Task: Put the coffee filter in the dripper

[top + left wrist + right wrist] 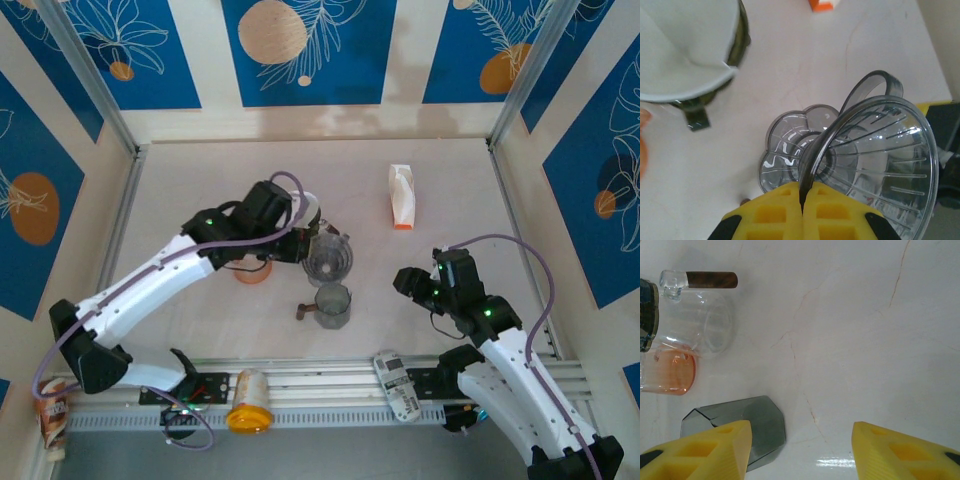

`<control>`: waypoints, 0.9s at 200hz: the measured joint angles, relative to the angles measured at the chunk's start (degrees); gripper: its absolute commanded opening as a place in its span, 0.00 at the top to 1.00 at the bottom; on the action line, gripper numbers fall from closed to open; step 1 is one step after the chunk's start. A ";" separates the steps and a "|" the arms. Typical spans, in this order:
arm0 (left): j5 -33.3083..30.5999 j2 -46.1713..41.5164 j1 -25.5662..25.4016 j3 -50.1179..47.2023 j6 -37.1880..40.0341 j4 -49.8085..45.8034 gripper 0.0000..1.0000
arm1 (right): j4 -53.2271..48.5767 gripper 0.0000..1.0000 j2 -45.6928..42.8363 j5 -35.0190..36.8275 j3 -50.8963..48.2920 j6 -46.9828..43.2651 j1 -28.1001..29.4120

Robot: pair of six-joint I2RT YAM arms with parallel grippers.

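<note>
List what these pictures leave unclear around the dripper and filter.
- Left wrist view: the coffee filter is cut off by the top and left edges.
- Top view: the left arm's wrist covers where the left gripper meets the dripper.
- Right wrist view: a grey object sits half behind a yellow finger and is cut by the bottom edge; unidentifiable.

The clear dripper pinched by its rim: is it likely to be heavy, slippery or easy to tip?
The dripper looks like thin clear plastic, so it is probably stiff and light. Its smooth rim may slip or swivel between the left fingers, which pinch one spot. Wide at the mouth and narrower at its scalloped base, it might tip if nudged high.
</note>
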 measured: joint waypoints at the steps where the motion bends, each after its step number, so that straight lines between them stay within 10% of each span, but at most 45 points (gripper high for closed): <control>1: 0.13 0.09 -0.07 -0.28 -0.15 0.20 1.00 | 0.02 0.44 0.00 0.00 0.00 -0.02 0.00; 180: 8.68 2.01 -0.85 -11.89 -8.74 9.09 1.00 | -0.35 0.44 -0.48 0.02 -0.04 -0.02 0.00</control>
